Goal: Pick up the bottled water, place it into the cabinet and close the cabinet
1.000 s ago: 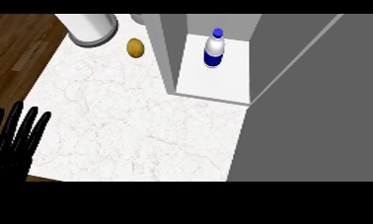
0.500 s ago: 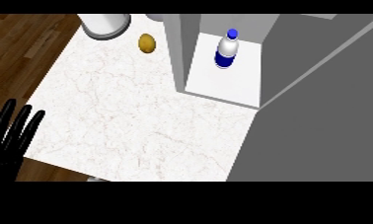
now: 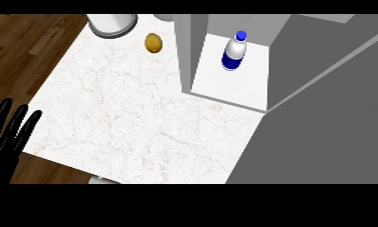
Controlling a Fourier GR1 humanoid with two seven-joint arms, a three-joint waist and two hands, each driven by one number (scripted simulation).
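Observation:
The bottled water [image 3: 235, 52], clear with a blue cap and a blue label, stands upright on the white floor of the open grey cabinet [image 3: 189, 51] at the upper right. The cabinet's grey door [image 3: 325, 121] swings out toward the lower right. My left hand [image 3: 15, 133] rests open at the left edge, fingers pointing up, far from the bottle and holding nothing. My right hand shows nowhere in the head view.
A brown potato [image 3: 153, 42] lies on the white marble counter [image 3: 133, 116] left of the cabinet. A white round container [image 3: 112, 24] stands at the counter's far left corner. Dark wood floor [image 3: 29, 46] lies beyond the counter's left edge.
The view has shifted, so the counter, cabinet and bottle sit further right in the picture. My left hand has slid toward the left edge.

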